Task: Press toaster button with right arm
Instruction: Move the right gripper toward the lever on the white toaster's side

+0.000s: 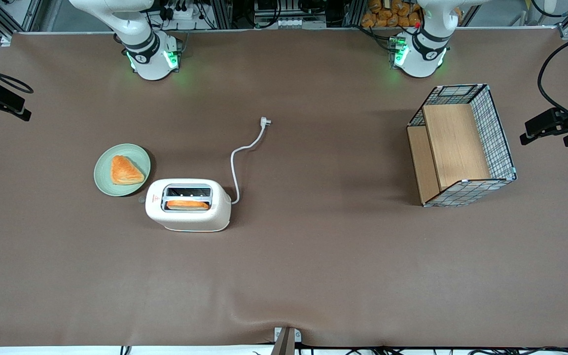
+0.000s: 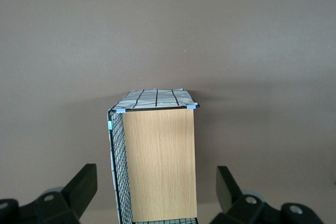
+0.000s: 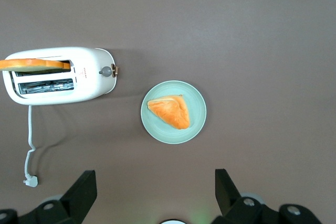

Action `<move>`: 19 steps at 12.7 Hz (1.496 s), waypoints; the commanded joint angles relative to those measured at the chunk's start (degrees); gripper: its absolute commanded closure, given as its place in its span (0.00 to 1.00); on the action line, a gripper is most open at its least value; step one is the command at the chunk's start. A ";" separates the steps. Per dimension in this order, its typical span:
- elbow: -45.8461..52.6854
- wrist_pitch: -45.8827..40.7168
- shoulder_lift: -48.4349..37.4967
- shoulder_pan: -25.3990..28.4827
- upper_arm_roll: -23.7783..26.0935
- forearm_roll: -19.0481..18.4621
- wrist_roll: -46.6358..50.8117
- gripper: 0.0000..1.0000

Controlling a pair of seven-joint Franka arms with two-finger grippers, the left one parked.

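The toaster (image 1: 188, 205) stands on the brown surface (image 1: 313, 266) toward the working arm's end, with a slice of toast (image 1: 187, 204) in the slot nearer the front camera. The toaster button (image 3: 106, 71), a small grey nub, protrudes from the toaster's narrow end that faces a pale green plate (image 3: 195, 98). The plate sits just beside that end, slightly farther from the front camera than the toaster, and carries a triangular pastry (image 3: 169, 112). The toaster's white cord (image 1: 240, 157) trails from its other narrow end to a plug (image 1: 265, 121) lying farther from the front camera.

The tool (image 3: 156, 192) hangs high above the surface with its two black fingers (image 3: 81, 188) spread wide apart and nothing between them. The toaster button lies well apart from the tool, with the plate between them in the right wrist view.

A wire basket (image 1: 492, 129) with wooden panels lies toward the parked arm's end.
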 commanded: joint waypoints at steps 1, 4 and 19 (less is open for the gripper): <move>0.95 -0.91 0.18 -1.10 0.71 0.76 0.77 0.00; 0.95 -0.91 0.53 -0.75 0.80 0.85 0.60 0.00; 0.95 -0.03 5.88 -1.62 0.71 5.15 0.07 0.00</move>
